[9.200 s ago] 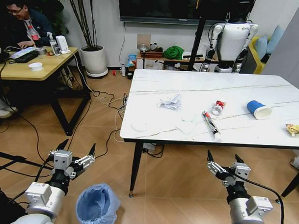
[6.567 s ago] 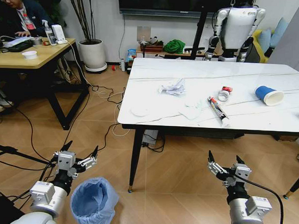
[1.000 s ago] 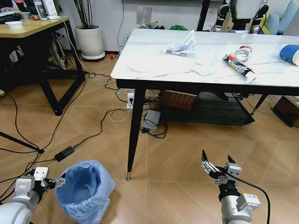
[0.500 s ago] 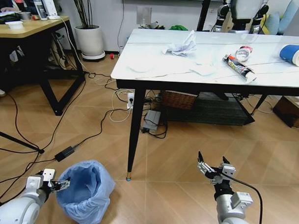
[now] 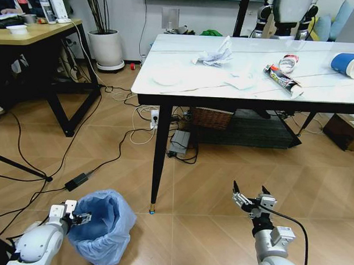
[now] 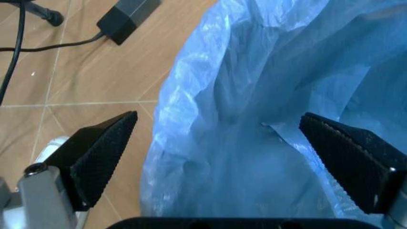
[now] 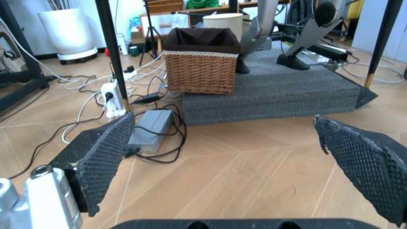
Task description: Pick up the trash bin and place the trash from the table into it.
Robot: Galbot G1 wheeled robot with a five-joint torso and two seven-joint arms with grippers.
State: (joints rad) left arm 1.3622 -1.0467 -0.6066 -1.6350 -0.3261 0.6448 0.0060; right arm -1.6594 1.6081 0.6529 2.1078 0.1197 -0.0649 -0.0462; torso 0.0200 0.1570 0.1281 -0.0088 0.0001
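Observation:
The trash bin point(image 5: 101, 226), lined with a crinkled light-blue bag, stands on the floor at lower left. My left gripper point(image 5: 79, 217) is open at its near-left rim; in the left wrist view its fingers point(image 6: 102, 155) straddle the bag's edge point(image 6: 222, 119) without closing on it. My right gripper point(image 5: 248, 198) hangs open over bare floor at lower right. On the table point(image 5: 185, 63) lie crumpled white paper point(image 5: 213, 54), flat tissues point(image 5: 240, 82), a crushed can point(image 5: 288, 62), a long wrapper point(image 5: 282, 80) and a blue cup point(image 5: 349, 64).
A black table leg point(image 5: 158, 158) stands just right of the bin. Cables and a power brick point(image 5: 77, 180) lie on the floor to the left. Under the table are a wicker basket point(image 7: 200, 59) and a grey platform point(image 7: 279, 95). A yellow desk point(image 5: 29, 31) sits far left.
The camera has dropped and moved closer since the oldest frames. Over the last second my left gripper moved right onto the bin's rim; my right gripper drifted slightly left.

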